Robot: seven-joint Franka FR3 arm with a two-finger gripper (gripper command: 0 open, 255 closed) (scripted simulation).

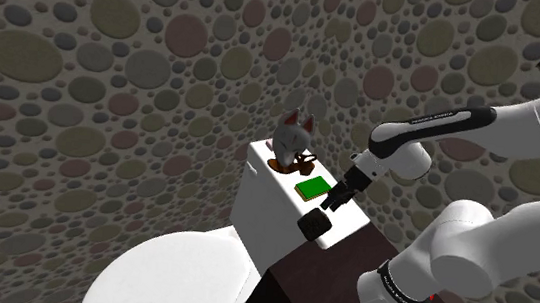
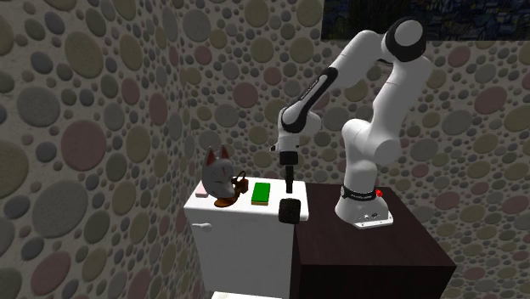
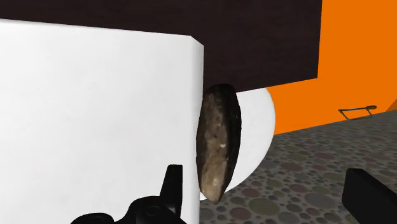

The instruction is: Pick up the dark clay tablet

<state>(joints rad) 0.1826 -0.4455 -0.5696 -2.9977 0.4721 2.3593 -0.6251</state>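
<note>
While gripper [image 3: 263, 172] gapes empty, dark tablet [image 3: 219, 143] on edge, long axis upright, beside white tank [image 3: 95, 114]

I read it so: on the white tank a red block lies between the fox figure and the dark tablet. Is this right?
Not quite. The block is green, not red, as the shoulder view shows. The rest holds: it lies on the white tank between the fox figure and the dark tablet.
</note>
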